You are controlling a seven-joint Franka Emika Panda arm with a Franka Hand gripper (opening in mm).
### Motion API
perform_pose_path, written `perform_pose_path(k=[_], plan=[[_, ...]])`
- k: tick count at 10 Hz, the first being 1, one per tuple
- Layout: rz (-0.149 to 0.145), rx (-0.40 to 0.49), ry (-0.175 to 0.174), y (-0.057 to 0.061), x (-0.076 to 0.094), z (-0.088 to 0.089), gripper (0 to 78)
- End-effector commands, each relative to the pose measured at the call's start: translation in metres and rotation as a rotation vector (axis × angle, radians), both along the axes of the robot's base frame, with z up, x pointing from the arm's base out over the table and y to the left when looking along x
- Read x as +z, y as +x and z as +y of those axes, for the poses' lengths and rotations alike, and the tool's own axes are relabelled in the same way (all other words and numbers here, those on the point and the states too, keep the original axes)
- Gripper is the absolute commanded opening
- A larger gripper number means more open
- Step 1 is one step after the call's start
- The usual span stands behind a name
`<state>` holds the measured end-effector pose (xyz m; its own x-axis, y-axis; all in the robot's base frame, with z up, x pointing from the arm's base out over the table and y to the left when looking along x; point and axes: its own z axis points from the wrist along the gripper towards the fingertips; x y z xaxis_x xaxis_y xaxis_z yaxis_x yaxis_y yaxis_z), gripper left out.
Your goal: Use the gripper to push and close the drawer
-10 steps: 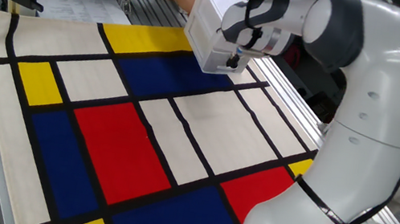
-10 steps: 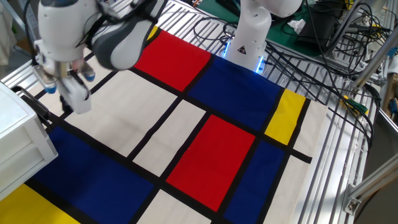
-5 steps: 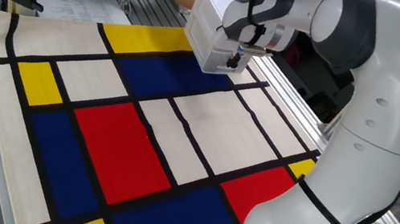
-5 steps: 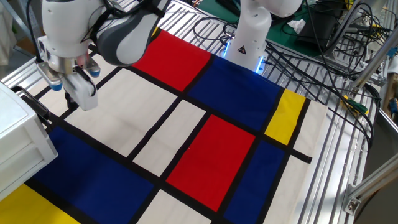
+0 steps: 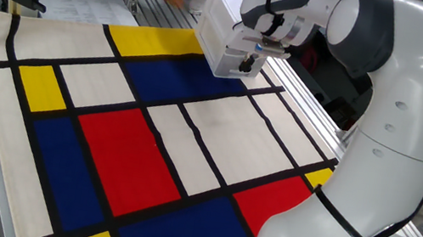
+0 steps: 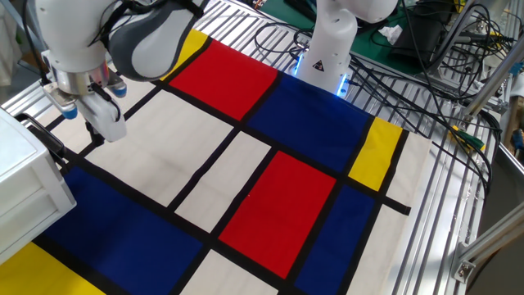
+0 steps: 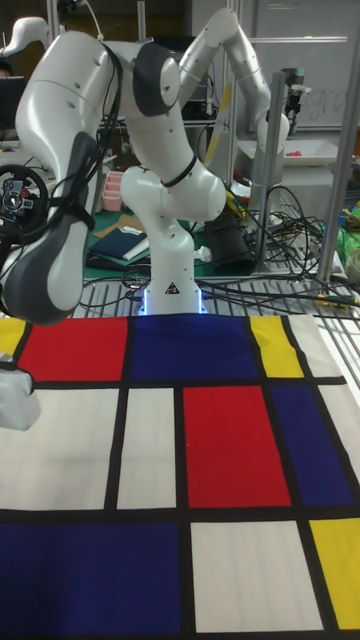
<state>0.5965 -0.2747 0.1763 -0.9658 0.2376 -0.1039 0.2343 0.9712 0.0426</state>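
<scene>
Since half a second ago the hand (image 6: pixel 105 124) shifts slightly right and up, away from the white cabinet (image 6: pixel 29 184). Fingers are shut. Drawer (image 5: pixel 224 52) sits flush in the cabinet front at the far edge of the checkered cloth (image 5: pixel 146 151) on the worktop. Cabinet position unchanged.

A cloth (image 6: pixel 270 197) of red, blue, yellow and cream blocks fills the frame's centre; black cables (image 6: pixel 426 74) tangle at upper right. A second arm (image 7: pixel 250 80) stands at the tall view's top.
</scene>
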Motion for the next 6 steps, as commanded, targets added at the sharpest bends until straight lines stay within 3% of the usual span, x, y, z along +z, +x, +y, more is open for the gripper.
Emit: perform_pose_path(k=[1,3,4,5,6], plan=[[0.062,-0.007,-0.021,-0.009,0.017,0.007,0.0],[0.080,-0.009,-0.019,-0.015,0.025,0.011,0.0],[0.114,0.000,-0.018,-0.020,0.032,0.015,0.0],[0.115,0.000,-0.018,-0.020,0.032,0.015,0.0],[0.144,0.003,-0.017,-0.027,0.039,0.024,0.0]])
